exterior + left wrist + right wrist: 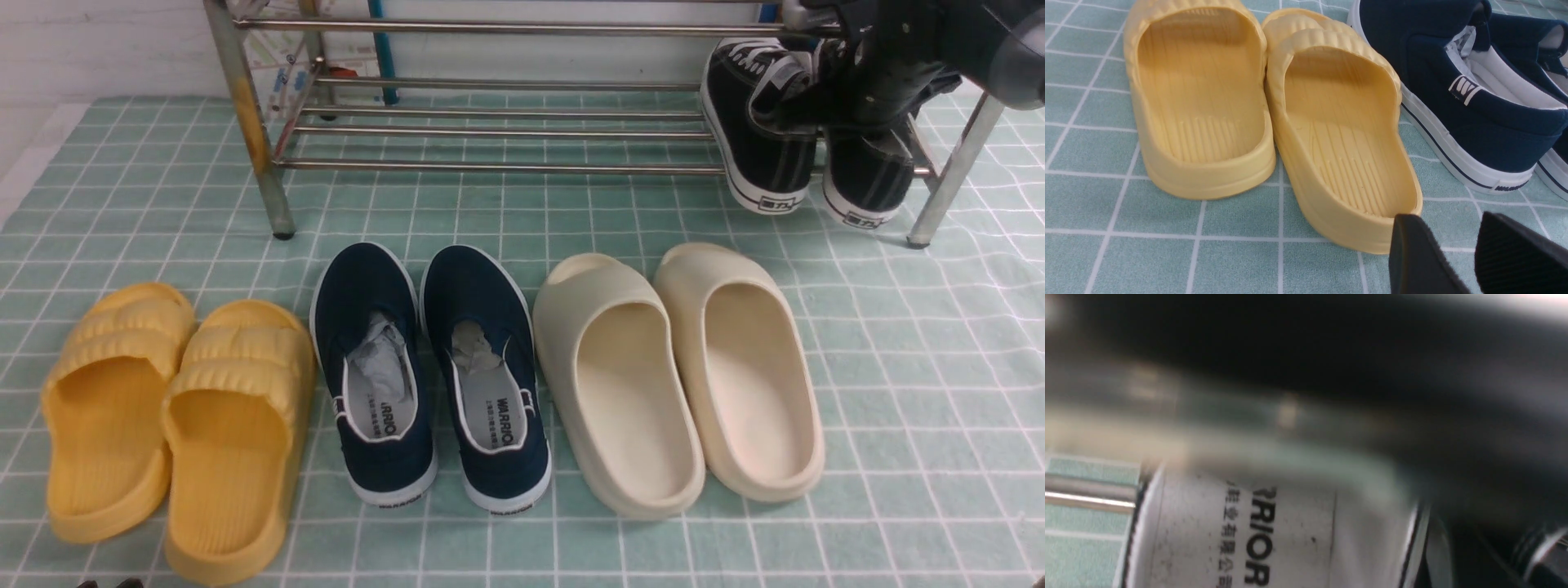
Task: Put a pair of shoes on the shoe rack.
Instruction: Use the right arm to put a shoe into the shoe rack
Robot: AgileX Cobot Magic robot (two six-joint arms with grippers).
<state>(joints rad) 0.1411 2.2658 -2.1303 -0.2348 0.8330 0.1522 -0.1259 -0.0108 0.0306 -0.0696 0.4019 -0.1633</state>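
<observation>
Black canvas, the pair of sneakers (767,135) sat at the right end of the shoe rack (506,131), which stood along the far edge of the green checked cloth (939,367). They lay side by side on the lower bars, with their white-soled heels tipped out over the front bar toward the near edge. The right gripper (873,90) was a dark mass pressed in over their collars. Its jaws were hidden there, so whether it gripped a shoe or stood apart could not be told. The right wrist view was mostly blur and gave only a pale insole (1257,531) with printed letters and one rack bar (1090,496). The left gripper (1447,232) hovered low by the near left corner. Its two black fingers (1412,253) were parted by a moderate gap, held nothing and touched nothing, just off the heel of the inner yellow slide (1343,151). On the cloth a row of three pairs faced the rack: yellow slides (171,425) toward the left edge, navy slip-ons (433,376) in the middle and cream slides (678,376) to their right. Each navy shoe held a wad of crumpled paper (380,359). The lower shelf showed bare bars from the rust-stained leg (249,122) across to the sneakers. A strip of bare cloth ran between the rack's feet and the toes of the row. More bare cloth lay between the cream slides and the right edge.
</observation>
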